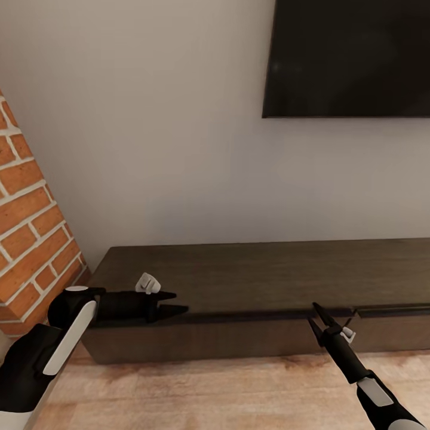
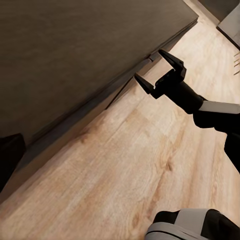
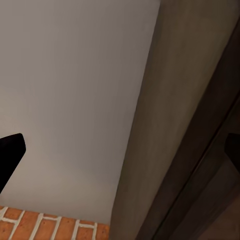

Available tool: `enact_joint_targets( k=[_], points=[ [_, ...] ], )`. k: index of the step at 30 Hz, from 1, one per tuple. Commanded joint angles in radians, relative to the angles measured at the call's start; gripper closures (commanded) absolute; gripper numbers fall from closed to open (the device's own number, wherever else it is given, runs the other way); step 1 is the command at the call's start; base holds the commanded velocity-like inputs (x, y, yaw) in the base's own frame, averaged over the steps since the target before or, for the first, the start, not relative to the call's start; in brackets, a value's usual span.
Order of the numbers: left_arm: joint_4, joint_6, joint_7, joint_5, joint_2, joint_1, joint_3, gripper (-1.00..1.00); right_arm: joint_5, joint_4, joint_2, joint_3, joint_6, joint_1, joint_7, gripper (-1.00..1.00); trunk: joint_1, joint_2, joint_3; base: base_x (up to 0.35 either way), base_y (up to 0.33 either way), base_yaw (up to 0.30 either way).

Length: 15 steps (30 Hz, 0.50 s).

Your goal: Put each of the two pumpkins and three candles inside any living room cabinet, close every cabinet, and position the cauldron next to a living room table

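The cabinet [image 1: 263, 280] runs long and low along the white wall [image 1: 179, 149], its dark top bare and its flat fronts facing the wood floor [image 1: 209, 388]. At its right part a front looks slightly proud of the rest, with a thin dark gap under the top edge, so one drawer may be ajar; I cannot be sure from these views. No pumpkin or candle lies on it here.

The right gripper [image 1: 315, 316] stands at the top front edge of the cabinet, just beside that seam, its two fingers spread moderately and holding nothing. The left wrist view shows the same right gripper [image 2: 156, 71] spread, tips close to the cabinet's edge. The left gripper [image 1: 174, 303] lies level over the cabinet's left end, its fingers narrowly parted, nothing between them.

The step in hand seems to be working a drawer front, either pulling it out or pushing it home. To do it well, a fingertip should hook the lip squarely at the seam and move straight along the drawer's travel, not sideways, since the fronts have no handles. A dark screen [image 1: 346, 57] hangs above, and a brick pillar [image 1: 30, 209] stands at the left.
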Motion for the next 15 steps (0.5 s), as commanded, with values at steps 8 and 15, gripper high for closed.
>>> enact_joint_targets(
  k=[8,15],
  points=[
    [0.0,0.004,-0.001,0.002,0.001,-0.001,0.0,-1.0,-0.008,0.001,-0.004,0.0,0.01,0.0,0.001,-1.0,0.0,0.0,-0.001,0.018,-0.003,0.0],
    [0.0,0.004,-0.001,0.002,0.0,-0.001,0.001,-1.0,-0.009,0.002,-0.005,0.0,0.01,0.0,0.001,-1.0,0.0,0.0,-0.001,0.002,0.0,0.0]
  ],
)
